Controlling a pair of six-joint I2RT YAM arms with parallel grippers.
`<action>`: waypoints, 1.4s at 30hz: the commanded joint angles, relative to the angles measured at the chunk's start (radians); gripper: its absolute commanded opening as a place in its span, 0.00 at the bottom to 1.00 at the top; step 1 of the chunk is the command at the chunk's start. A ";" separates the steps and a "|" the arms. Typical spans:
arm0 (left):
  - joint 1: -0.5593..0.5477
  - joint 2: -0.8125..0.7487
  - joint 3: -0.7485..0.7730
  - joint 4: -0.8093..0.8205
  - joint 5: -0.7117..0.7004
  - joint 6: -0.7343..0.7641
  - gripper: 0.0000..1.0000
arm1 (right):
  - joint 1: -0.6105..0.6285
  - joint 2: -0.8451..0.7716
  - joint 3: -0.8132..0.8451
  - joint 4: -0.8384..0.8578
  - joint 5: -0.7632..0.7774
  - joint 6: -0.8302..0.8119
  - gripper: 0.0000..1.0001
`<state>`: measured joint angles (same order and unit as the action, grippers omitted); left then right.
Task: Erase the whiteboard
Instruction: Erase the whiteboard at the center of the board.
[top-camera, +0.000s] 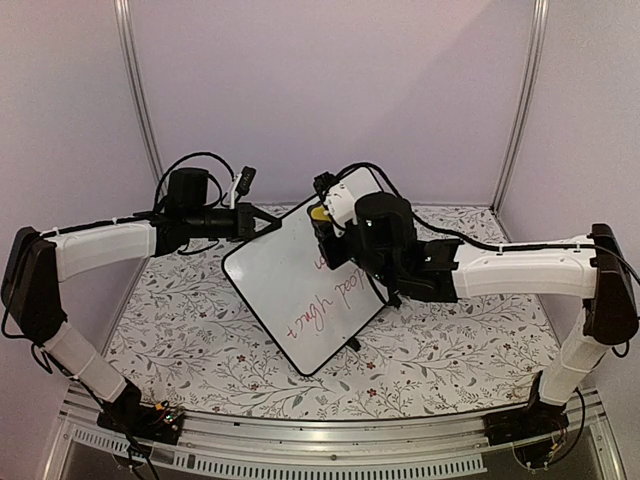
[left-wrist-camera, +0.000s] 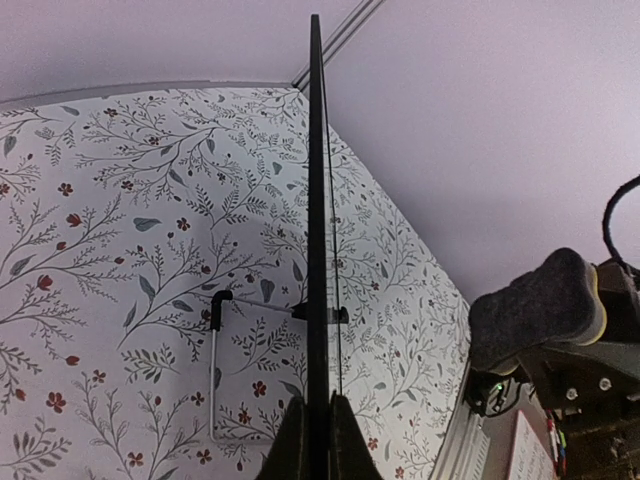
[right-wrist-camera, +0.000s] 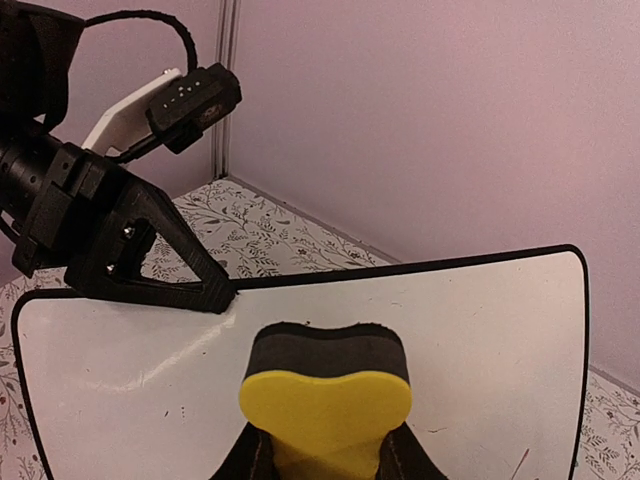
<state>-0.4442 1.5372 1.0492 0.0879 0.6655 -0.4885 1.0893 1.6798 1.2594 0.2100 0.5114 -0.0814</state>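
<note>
Whiteboard (top-camera: 290, 290): centre of overhead frame, standing tilted on floral table (top-camera: 450, 350); red writing (top-camera: 322, 303) on its lower right part.
Left gripper (top-camera: 268, 226): clenched on the board's upper left edge.
Right gripper (top-camera: 325, 235): grasping yellow-backed eraser (top-camera: 320, 213) at the board's top corner; contact with the face cannot be told.

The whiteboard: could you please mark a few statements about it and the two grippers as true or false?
1. The left gripper pinches the whiteboard by its edge. True.
2. The right gripper holds a marker. False: it holds a yellow-backed eraser.
3. The whiteboard is wiped clean. False: red handwriting remains on it.
4. The table has a floral-patterned covering. True.
</note>
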 joint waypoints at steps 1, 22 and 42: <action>-0.015 -0.038 0.000 0.047 0.037 0.018 0.00 | -0.023 0.083 0.035 0.110 -0.059 -0.046 0.00; -0.012 -0.036 0.002 0.047 0.038 0.020 0.00 | -0.103 0.216 -0.009 0.112 -0.238 0.013 0.00; -0.012 -0.023 0.006 0.032 0.013 0.010 0.00 | -0.104 0.143 -0.135 0.160 -0.244 0.038 0.00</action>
<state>-0.4419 1.5372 1.0489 0.0669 0.6247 -0.5053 0.9882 1.8187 1.0870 0.3927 0.2588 -0.0261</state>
